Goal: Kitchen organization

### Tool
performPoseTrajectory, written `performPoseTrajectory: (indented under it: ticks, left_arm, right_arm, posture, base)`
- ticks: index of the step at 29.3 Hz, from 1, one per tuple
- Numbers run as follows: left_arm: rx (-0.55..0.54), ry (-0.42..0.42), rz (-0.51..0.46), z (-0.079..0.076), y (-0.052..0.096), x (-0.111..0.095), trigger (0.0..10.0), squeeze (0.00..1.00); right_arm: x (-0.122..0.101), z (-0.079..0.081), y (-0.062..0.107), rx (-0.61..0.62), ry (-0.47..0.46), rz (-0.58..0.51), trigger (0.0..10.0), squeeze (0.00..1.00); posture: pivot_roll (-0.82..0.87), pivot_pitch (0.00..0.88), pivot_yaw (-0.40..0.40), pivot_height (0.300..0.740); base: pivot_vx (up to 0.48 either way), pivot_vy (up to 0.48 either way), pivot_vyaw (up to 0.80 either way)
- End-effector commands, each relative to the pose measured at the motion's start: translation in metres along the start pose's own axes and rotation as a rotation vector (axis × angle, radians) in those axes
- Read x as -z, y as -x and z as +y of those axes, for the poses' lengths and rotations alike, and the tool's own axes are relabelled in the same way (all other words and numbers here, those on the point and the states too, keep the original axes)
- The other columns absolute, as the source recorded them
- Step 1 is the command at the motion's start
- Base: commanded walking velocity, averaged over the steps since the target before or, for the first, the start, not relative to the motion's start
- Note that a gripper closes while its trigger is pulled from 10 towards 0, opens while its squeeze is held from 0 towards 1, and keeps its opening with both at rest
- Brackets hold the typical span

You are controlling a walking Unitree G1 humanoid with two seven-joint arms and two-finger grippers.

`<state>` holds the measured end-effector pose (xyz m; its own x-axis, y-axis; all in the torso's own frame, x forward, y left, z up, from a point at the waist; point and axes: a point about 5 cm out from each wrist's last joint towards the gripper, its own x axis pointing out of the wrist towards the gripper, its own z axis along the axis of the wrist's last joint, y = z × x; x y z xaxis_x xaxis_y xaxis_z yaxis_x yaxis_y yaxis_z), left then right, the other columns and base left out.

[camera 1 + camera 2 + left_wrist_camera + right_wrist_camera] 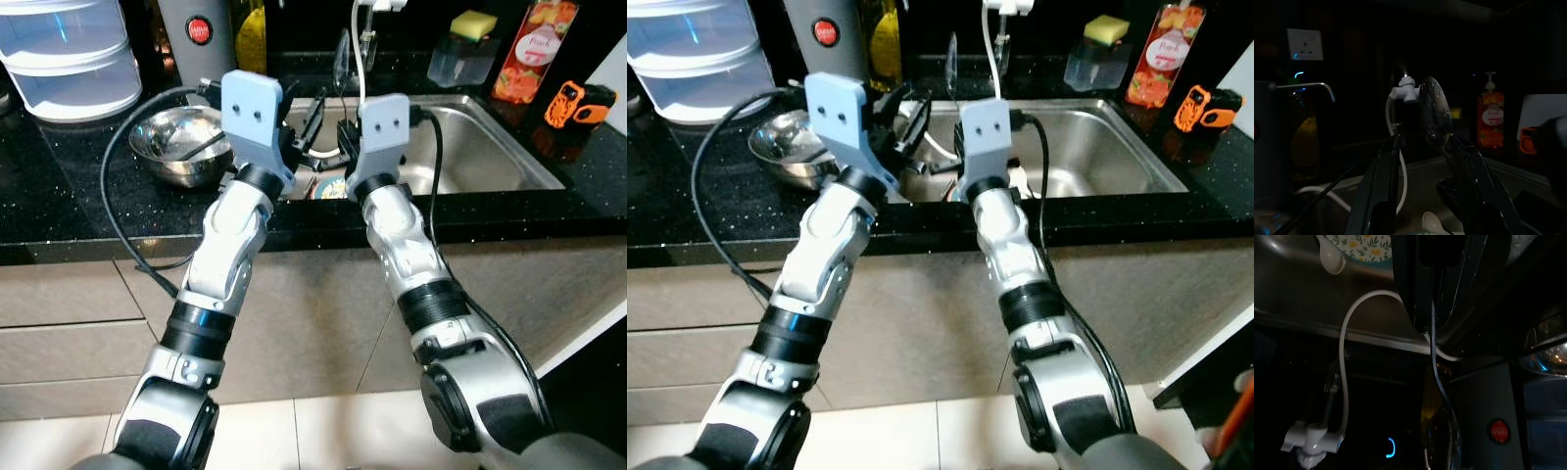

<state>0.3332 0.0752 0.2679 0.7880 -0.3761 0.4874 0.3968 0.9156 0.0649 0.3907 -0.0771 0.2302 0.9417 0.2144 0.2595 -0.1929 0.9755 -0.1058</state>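
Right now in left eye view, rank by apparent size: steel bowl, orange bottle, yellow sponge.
1. steel bowl, largest
2. orange bottle
3. yellow sponge, smallest
The bottle and sponge sit farther back, so true sizes stay unsure.
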Motion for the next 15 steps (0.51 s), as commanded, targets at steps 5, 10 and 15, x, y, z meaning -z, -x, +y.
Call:
performPoseTrajectory:
  ticks: [5,10,15]
  left_arm:
    - [-0.092,-0.034,0.026,0.016,0.014,-0.001,10.0,0.00]
    - [-0.165,-0.092,0.130,0.034,0.036,0.009,10.0,0.00]
    - [-0.202,-0.136,0.153,0.042,0.044,0.011,10.0,0.00]
  right_arm:
    - [0.014,-0.007,-0.005,0.059,-0.055,0.118,10.0,0.00]
    - [0.015,-0.016,-0.009,0.096,-0.161,0.136,10.0,0.00]
    - [0.015,-0.021,-0.009,0.108,-0.175,0.131,10.0,0.00]
  posture:
    - [0.19,0.000,-0.071,0.740]
    - [0.22,0.000,-0.089,0.740]
    - [0.22,0.000,-0.090,0.740]
  base:
    - [0.000,0.000,0.00]
    - [0.000,0.000,0.00]
    - [0.000,0.000,0.00]
